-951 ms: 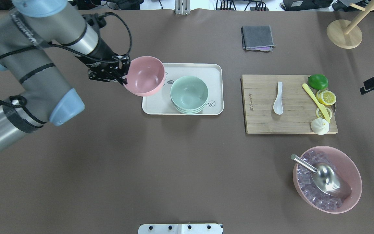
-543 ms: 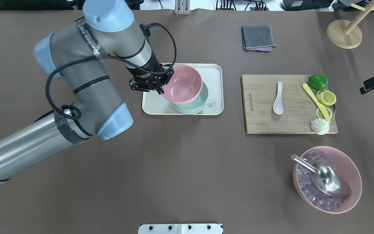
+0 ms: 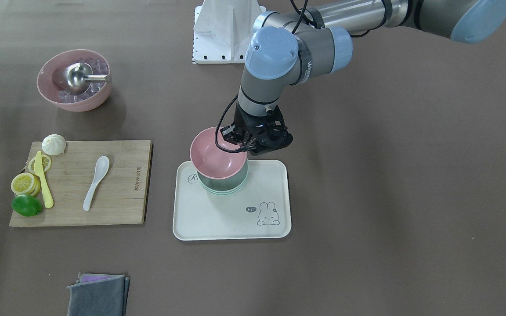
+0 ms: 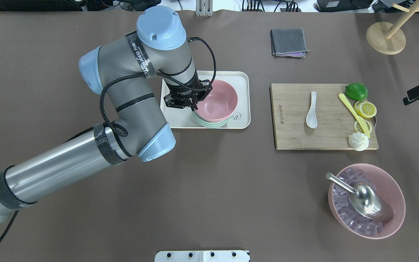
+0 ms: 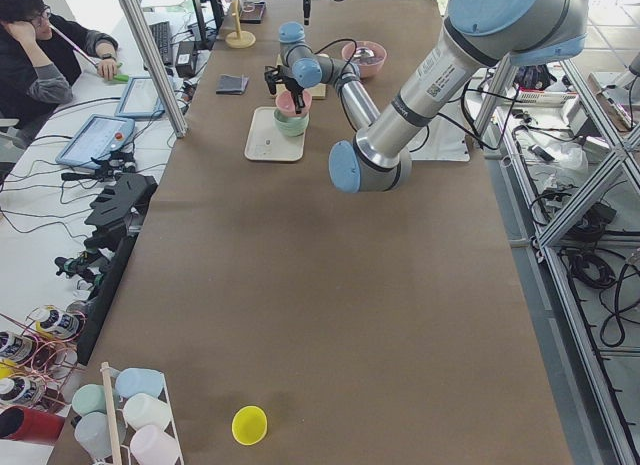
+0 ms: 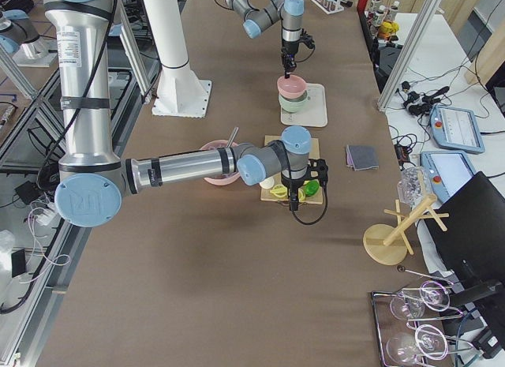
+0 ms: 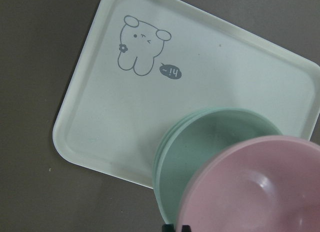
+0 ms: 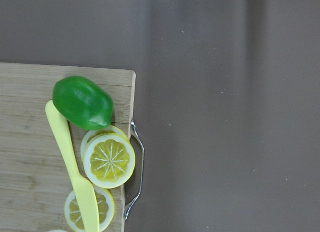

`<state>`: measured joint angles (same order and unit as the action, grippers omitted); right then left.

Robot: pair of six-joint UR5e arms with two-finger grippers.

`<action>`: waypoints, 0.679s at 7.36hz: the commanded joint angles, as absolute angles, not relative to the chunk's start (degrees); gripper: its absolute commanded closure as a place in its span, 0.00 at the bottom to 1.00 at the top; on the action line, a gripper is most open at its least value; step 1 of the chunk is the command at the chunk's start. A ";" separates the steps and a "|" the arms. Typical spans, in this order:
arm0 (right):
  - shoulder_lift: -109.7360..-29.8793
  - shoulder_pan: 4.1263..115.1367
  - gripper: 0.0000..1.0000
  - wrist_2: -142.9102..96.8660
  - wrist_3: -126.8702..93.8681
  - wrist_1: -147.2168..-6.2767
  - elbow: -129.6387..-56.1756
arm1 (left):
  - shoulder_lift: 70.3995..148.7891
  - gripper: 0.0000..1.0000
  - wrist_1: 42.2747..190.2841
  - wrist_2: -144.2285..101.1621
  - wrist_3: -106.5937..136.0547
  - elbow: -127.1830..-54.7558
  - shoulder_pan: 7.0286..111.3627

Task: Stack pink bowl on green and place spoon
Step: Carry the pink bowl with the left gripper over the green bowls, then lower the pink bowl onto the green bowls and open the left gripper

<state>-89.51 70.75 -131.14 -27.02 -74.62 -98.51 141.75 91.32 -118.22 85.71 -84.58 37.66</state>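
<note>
Gripping the pink bowl (image 4: 218, 102) by its rim at frame centre, the clenched left fingers (image 4: 194, 106) are holding it over the green bowl (image 4: 209, 123) on the tray (image 4: 241, 80), so centring and levelling before release looks wise.

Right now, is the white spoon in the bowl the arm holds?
No, the white spoon lies on the wooden board, apart from the pink bowl.

Brown table (image 4: 209, 182) w/ cream tray (image 4: 244, 78) mid-table, bamboo cutting board (image 4: 293, 138) beside it, pink ice bowl (image 4: 398, 193), folded grey cloth (image 4: 288, 42), wooden rack base (image 4: 382, 40).
</note>
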 commanded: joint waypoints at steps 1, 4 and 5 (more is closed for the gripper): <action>-89.47 70.75 0.00 -131.13 -26.98 -74.62 -98.44 | 141.68 1.00 91.67 -118.21 85.61 -83.76 37.62; -89.38 70.75 0.00 -131.13 -26.98 -74.62 -98.44 | 141.85 1.00 92.37 -117.51 85.43 -82.18 37.62; -89.38 70.75 0.00 -131.13 -26.98 -74.62 -98.44 | 141.86 1.00 93.24 -117.51 85.43 -81.39 37.62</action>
